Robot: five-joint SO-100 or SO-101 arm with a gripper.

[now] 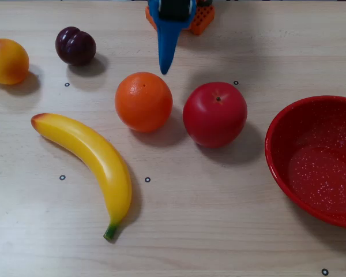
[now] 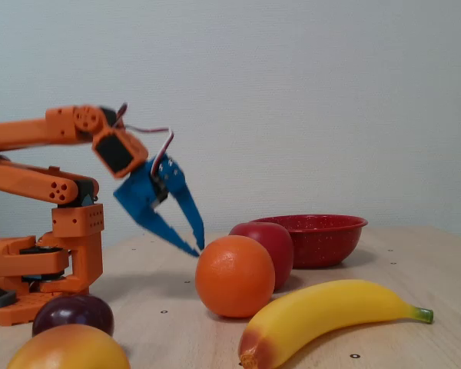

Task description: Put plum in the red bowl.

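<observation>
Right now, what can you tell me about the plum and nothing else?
The plum is small, round, glossy, dark purple-maroon, with a crease running down its top. In the overhead view it lies on the table near the upper left. Nothing touches it. In the fixed view it lies low at the left.

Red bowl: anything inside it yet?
No, in the overhead view the red bowl holds nothing; the plum sits on the table.

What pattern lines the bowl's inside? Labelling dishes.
Fine white speckles on red, clearest in the overhead view: bowl.
</observation>
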